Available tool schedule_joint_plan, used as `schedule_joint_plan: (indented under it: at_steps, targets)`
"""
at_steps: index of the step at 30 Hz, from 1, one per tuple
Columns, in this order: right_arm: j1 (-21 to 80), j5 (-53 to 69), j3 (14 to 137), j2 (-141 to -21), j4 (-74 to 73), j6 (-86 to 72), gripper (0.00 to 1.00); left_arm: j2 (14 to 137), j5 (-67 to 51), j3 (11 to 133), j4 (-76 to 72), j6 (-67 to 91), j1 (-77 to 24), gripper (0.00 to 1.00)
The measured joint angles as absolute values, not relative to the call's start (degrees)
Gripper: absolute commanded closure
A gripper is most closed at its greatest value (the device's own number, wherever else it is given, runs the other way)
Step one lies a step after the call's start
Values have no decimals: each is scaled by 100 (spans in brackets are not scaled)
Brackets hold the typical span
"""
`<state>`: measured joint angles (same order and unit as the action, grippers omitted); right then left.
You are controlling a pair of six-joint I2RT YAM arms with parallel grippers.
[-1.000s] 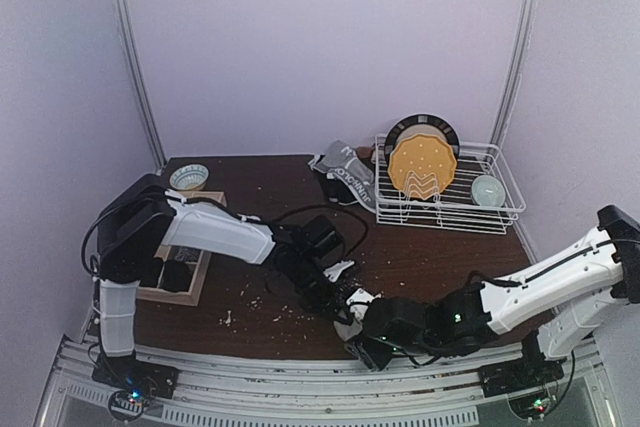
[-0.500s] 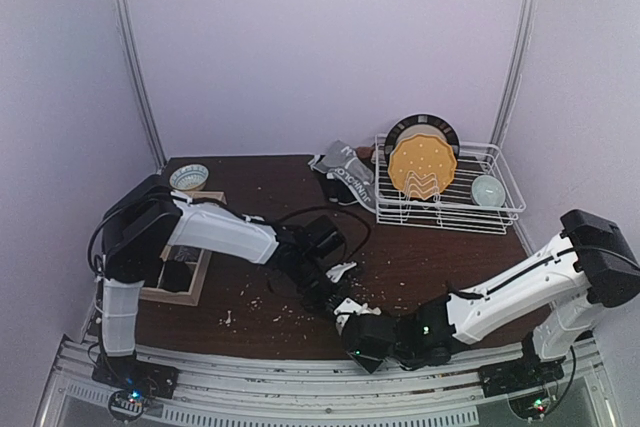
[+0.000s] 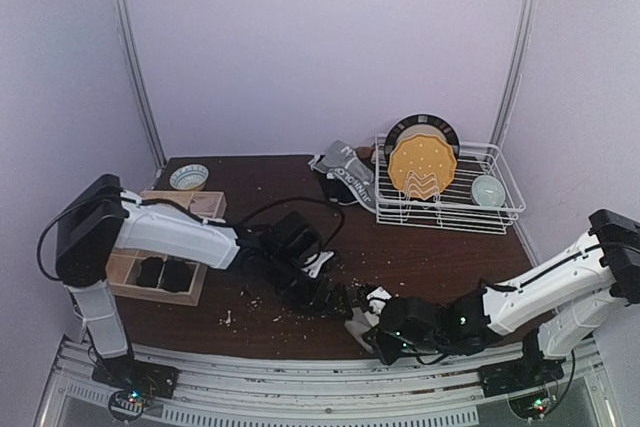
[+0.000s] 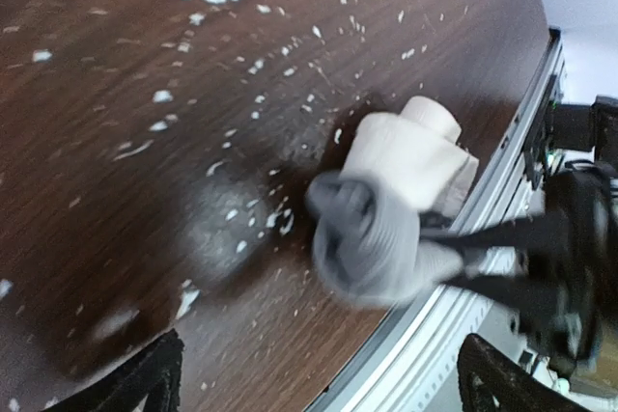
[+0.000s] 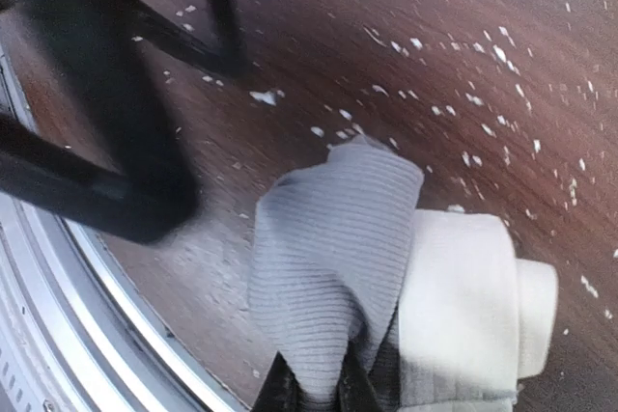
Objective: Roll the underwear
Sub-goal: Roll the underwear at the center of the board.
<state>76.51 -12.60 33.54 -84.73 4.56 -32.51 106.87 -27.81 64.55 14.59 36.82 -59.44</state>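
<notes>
A piece of underwear, grey ribbed cloth [image 5: 328, 238] wrapped over a white rolled part [image 5: 463, 306], lies near the table's front edge [image 3: 358, 323]. My right gripper [image 5: 317, 385] is shut on the grey fold, which bunches up between its two dark fingertips; in the top view the gripper [image 3: 375, 325] sits low at that bundle. My left gripper [image 4: 323, 383] stands wide open just left of the bundle [image 4: 372, 238], with nothing between its fingers, and shows from above [image 3: 325, 295]. More underwear with a white-lettered waistband [image 3: 345, 172] lies at the back beside the rack.
A white wire dish rack [image 3: 505, 209] at the back right holds a yellow plate [image 3: 422, 165] and a small bowl [image 3: 488, 190]. A wooden box [image 3: 205, 205] with dark rolled cloth [image 3: 165, 272] and a bowl [image 3: 189, 178] are at the left. White crumbs litter the table; a metal rail [image 4: 454, 335] runs along its front edge.
My left gripper has opened, let go of the cloth and drawn back to the left. My right gripper has closed on the grey fold and shifted slightly right.
</notes>
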Motion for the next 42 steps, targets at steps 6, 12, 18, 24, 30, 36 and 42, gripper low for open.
schedule_joint_plan:
  at_steps: [6, 12, 18, 24, 30, 36, 42]
  targets:
    - [6788, 60, 2397, -8064, 1723, -3656, 100, 9872, -2176, 5454, 478, 3863, -6027, 2]
    - [6226, 1009, 1785, -8007, 2860, -4128, 100, 10420, -2213, 5492, -390, 3994, -6239, 9]
    - [6038, 1514, 1308, -8060, 3791, -4525, 100, 11063, -2574, 5721, -1144, 4224, -6337, 30]
    - [5953, 1804, 1015, -8176, 4445, -4720, 100, 11559, -2971, 5961, -1680, 4423, -6337, 54]
    - [5892, 2045, 921, -8361, 4807, -4814, 100, 11885, -3347, 6007, -2224, 4670, -6329, 100]
    - [6029, 1973, 1227, -8009, 3955, -4600, 58, 11920, -3441, 6080, -2123, 4668, -6283, 100]
    - [6709, 871, 2045, -6827, 1673, -4021, 41, 11793, -3301, 6359, -1133, 4451, -6281, 100]
